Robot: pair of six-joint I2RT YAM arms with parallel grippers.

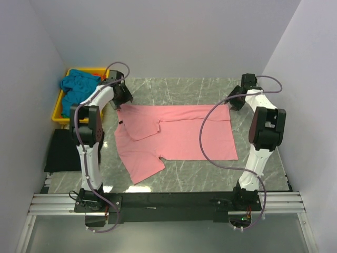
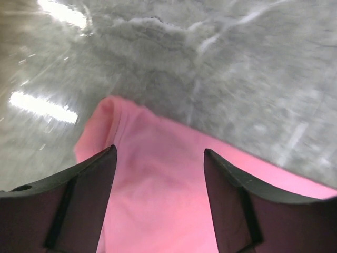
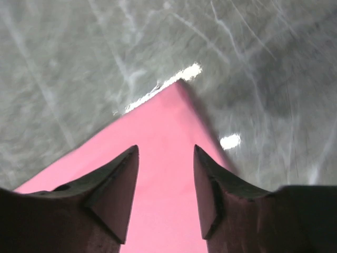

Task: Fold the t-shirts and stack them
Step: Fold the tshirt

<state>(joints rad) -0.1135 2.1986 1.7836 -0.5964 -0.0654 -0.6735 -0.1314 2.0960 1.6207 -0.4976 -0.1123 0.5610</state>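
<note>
Dark fingers of the left end effector (image 2: 159, 150) fill the foreground of the left wrist view. They stand apart, and a rounded far corner of the salmon pink t-shirt (image 1: 179, 134) lies flat beneath the gap, gripped by neither finger. Right wrist view: the right end effector (image 3: 166, 147) likewise has its fingers apart above a pointed corner of the same shirt, and nothing is clamped. Top view: the pink t-shirt lies at the middle of the grey marbled desk (image 1: 210, 89), its far edge running between the two end effectors. The left end effector is at the far left corner and the right one at the far right corner. One part of the shirt is folded over onto its body at the left, and a flap reaches toward the arm bases. A teal blue t-shirt (image 1: 79, 87) lies crumpled in the yellow tray (image 1: 60, 117) at the far left, well apart from the pink one.
</note>
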